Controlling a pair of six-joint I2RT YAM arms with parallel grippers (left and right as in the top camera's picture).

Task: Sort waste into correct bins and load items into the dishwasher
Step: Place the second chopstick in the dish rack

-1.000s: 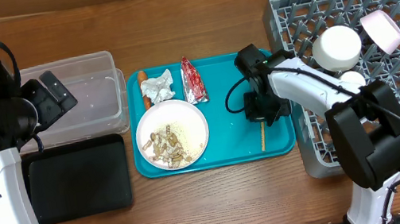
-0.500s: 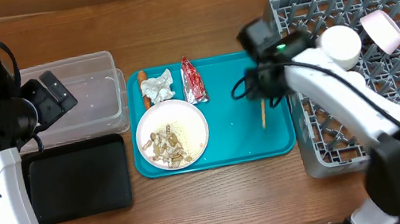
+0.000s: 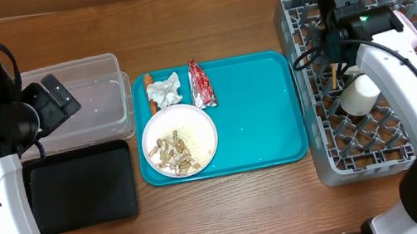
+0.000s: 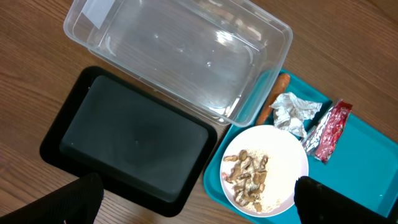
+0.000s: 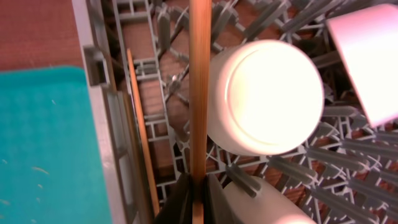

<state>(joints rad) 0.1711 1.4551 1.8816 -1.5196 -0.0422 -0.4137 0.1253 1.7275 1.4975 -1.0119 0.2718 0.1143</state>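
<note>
Well, right gripper (image 5: 198,186) clamped on one chopstick (image 5: 199,87) above the rack (image 3: 325,161), cups (image 5: 264,96) just beside it; napkin (image 4: 293,112), wrapper (image 4: 328,130), plate (image 4: 283,152) unsorted below the left gripper (image 4: 199,202), spread wide, empty.

Clear tub (image 4: 180,56) far on the wood worktop (image 4: 37,81), black tray (image 4: 130,140) just beside its near edge. Right: teal tray (image 4: 367,180) carrying white plate (image 4: 289,146) with beige scraps (image 4: 249,180), crumpled napkin (image 4: 295,112), red wrapper (image 4: 328,129), orange piece (image 4: 275,99).

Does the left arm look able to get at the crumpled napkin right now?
Probably yes: its jaws stand open and empty above the clear tub, and the napkin lies uncovered nearby on the teal tray.
</note>
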